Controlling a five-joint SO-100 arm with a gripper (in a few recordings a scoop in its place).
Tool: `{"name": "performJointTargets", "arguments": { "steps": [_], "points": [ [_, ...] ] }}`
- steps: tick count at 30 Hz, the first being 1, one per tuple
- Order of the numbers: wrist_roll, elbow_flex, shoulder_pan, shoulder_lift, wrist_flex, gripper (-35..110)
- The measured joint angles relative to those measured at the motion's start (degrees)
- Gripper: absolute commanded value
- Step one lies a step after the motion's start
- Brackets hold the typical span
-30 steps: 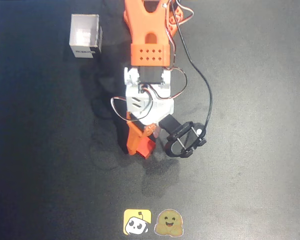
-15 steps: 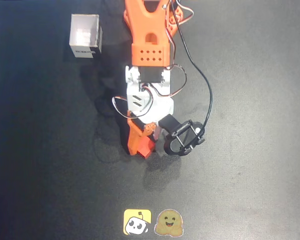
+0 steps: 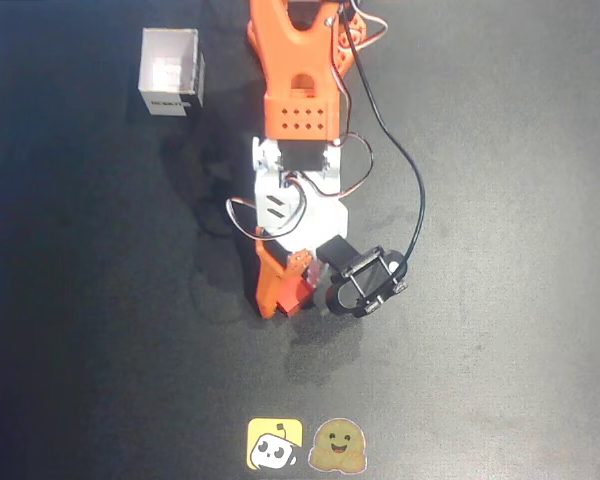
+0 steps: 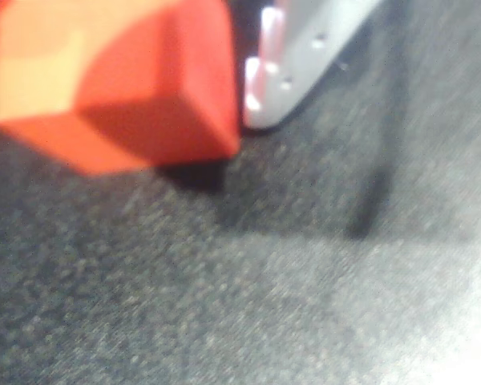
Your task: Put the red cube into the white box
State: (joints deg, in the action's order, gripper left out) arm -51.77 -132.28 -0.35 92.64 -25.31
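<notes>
The small red cube (image 3: 299, 294) sits between the jaws of my gripper (image 3: 288, 302), which is closing on it just below the middle of the black table in the overhead view. In the wrist view the red cube (image 4: 136, 88) looms large at the upper left, with a white finger (image 4: 305, 56) near its right side and a shadow on the mat beneath it. The white box (image 3: 170, 72) stands at the upper left, open side up, with a dark label on its near wall, well away from the gripper.
The black mat (image 3: 500, 300) covers the whole table. Two stickers, one yellow (image 3: 274, 443) and one brown (image 3: 338, 445), lie near the bottom edge. The black wrist camera mount (image 3: 365, 280) and its cable (image 3: 416, 190) hang to the gripper's right.
The gripper and the cube have barely moved, and the shadow under them has spread away from the cube. The box has not moved.
</notes>
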Motion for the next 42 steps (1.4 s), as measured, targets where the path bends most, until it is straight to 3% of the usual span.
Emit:
{"name": "performJointTargets", "arguments": {
  "steps": [11,16,36,42],
  "points": [
    [-6.59,-1.14,0.88,0.62,0.79,0],
    [-12.92,-1.05,3.87,3.25,-4.04,0],
    [-51.68,0.7,45.7,36.04,-36.83,0],
    [-63.46,0.79,52.73,42.36,-46.41,0]
  ]
}}
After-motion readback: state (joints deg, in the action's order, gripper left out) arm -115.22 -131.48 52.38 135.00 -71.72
